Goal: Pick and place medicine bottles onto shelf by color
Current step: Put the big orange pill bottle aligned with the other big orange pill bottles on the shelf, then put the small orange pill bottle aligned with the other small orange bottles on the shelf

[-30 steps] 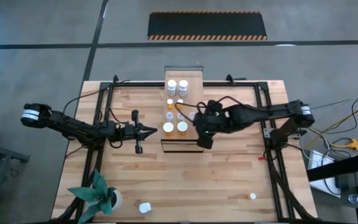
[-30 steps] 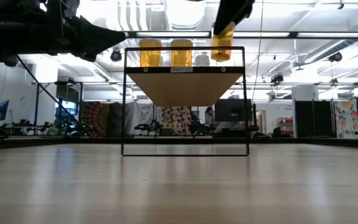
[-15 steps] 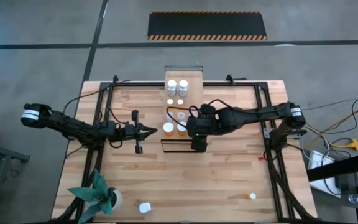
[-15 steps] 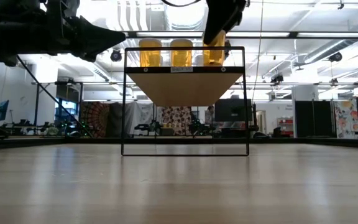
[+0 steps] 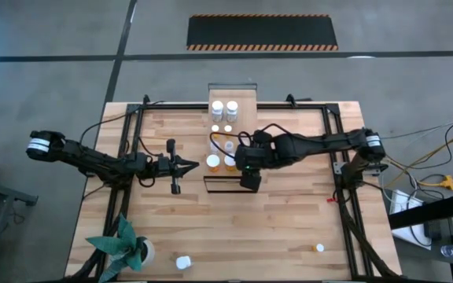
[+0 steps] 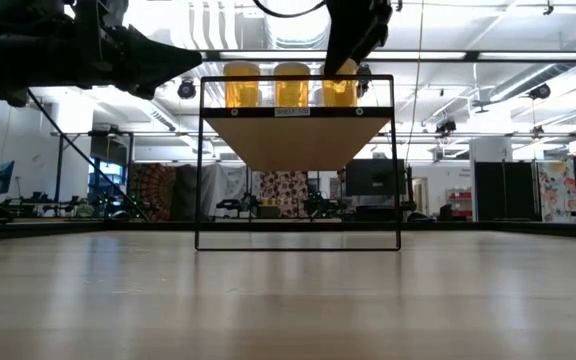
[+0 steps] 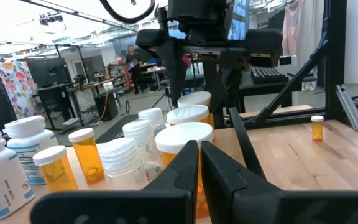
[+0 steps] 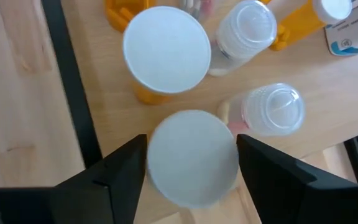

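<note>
Fingers (image 8: pixel 123 171) of the right gripper (image 8: pixel 191 163) stand spread on either side of an orange bottle's (image 6: pixel 341 88) white cap, at the shelf's (image 5: pixel 231 141) near end by its right edge; actual contact cannot be told. Left gripper (image 5: pixel 192 165) waits pressed shut over the table's (image 5: pixel 289 228) left half.

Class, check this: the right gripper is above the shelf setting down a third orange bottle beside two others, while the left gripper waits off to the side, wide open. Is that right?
Not quite. The left gripper is shut, not wide open: the left wrist view shows its fingers pressed together. The rest holds: the right gripper is over the shelf, setting a third orange bottle beside two others.
</note>
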